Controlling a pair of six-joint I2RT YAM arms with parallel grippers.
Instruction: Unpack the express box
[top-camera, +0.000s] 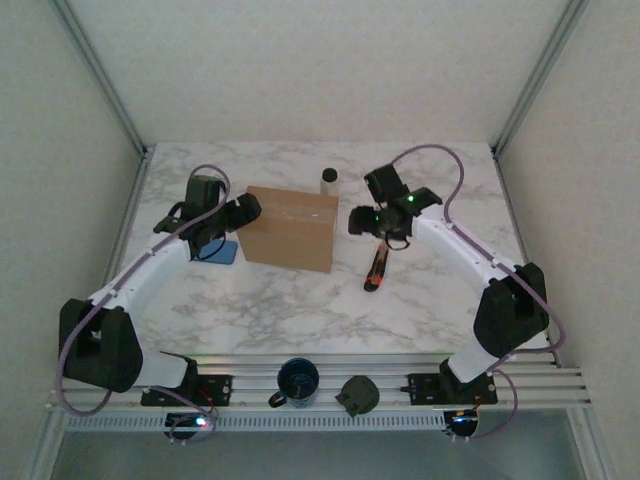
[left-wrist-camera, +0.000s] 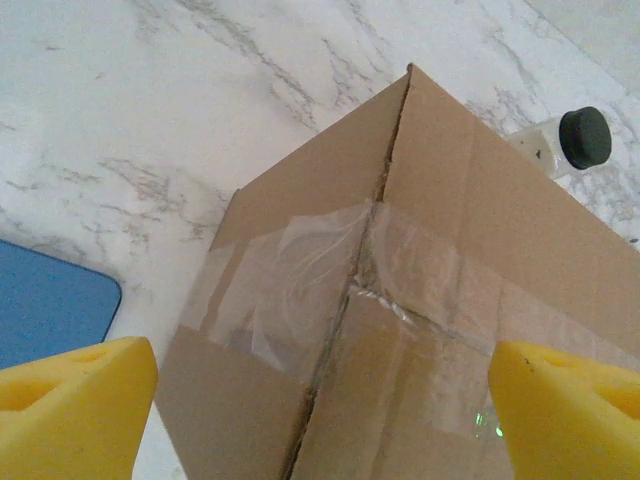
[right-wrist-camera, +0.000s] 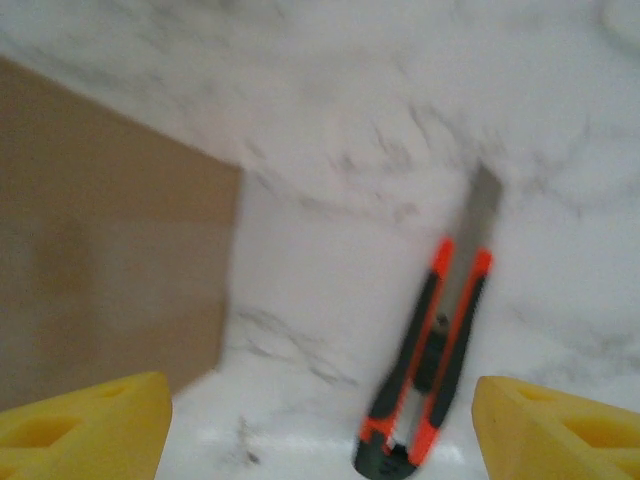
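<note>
The express box (top-camera: 290, 228) is a brown carton in the middle of the table, its top flaps closed under clear tape (left-wrist-camera: 300, 270). My left gripper (top-camera: 245, 210) hovers at the box's left top edge, open, with the taped seam of the box (left-wrist-camera: 420, 300) between its yellow fingers (left-wrist-camera: 80, 400). An orange and black utility knife (top-camera: 377, 268) lies flat on the marble to the right of the box, blade out. My right gripper (top-camera: 365, 222) is open above the knife (right-wrist-camera: 435, 360). The box's side (right-wrist-camera: 100, 260) is to its left.
A small bottle with a black cap (top-camera: 328, 180) stands behind the box. A blue pad (top-camera: 222, 251) lies at the box's left. A dark cup (top-camera: 297, 380) and a dark lump (top-camera: 357, 395) sit on the front rail between the arm bases.
</note>
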